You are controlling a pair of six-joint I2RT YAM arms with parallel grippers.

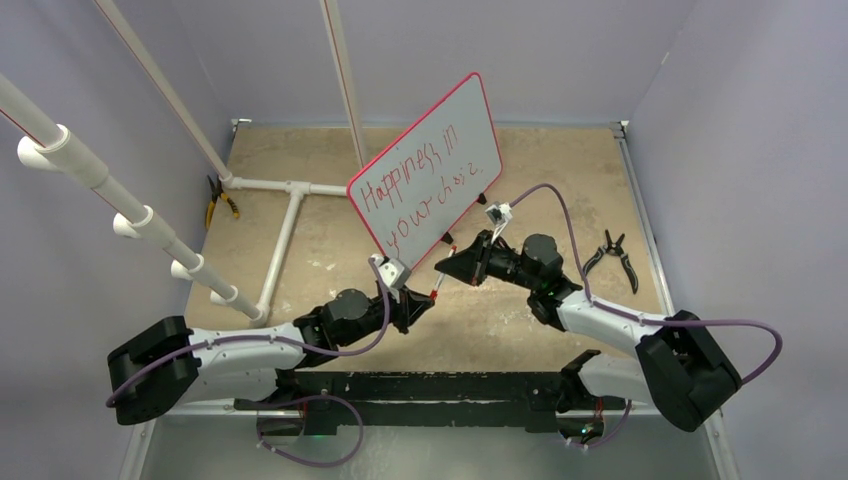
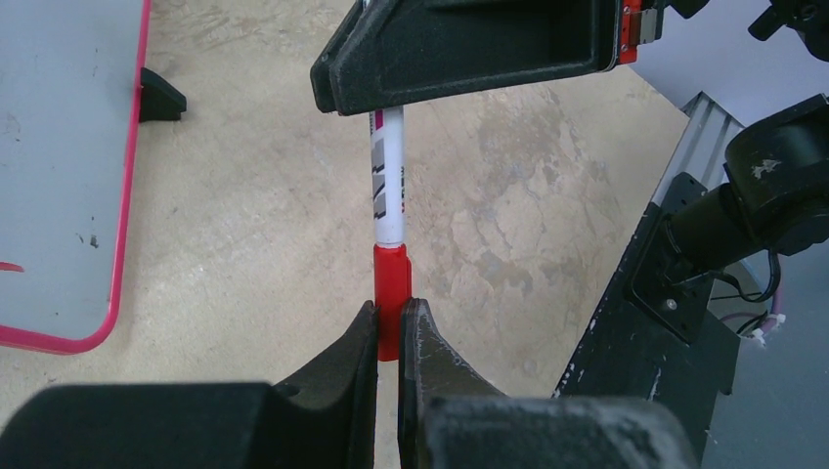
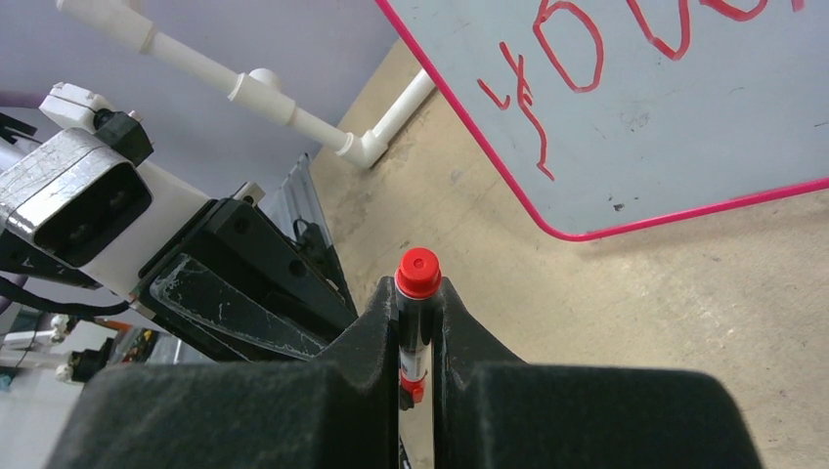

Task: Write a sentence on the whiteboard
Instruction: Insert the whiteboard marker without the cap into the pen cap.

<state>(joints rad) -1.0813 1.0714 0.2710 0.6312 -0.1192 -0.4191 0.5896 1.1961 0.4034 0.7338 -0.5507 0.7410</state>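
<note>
The whiteboard point(image 1: 470, 120) stands tilted at the middle back, red-rimmed, with the sentence point(image 1: 420, 185) in red slanted lettering on it. In front of its lower corner, a marker point(image 1: 437, 285) spans between both grippers. My left gripper point(image 1: 428, 300) is shut on the marker's red cap point(image 2: 392, 293). The white barrel point(image 2: 389, 186) runs up into the right gripper's fingers point(image 2: 469, 49). My right gripper point(image 3: 417, 293) is shut on the marker's body point(image 3: 415, 327), whose red tail end sticks out past the fingertips. The board's corner point(image 3: 684, 127) and some letters point(image 3: 567, 49) show beyond it.
Black pliers point(image 1: 612, 258) lie on the table at the right. Yellow-handled pliers point(image 1: 218, 200) lie at the far left by a white pipe frame point(image 1: 290, 215). Thick white pipes point(image 1: 100, 180) slant in from the left wall. A black base rail point(image 1: 430, 385) runs along the near edge.
</note>
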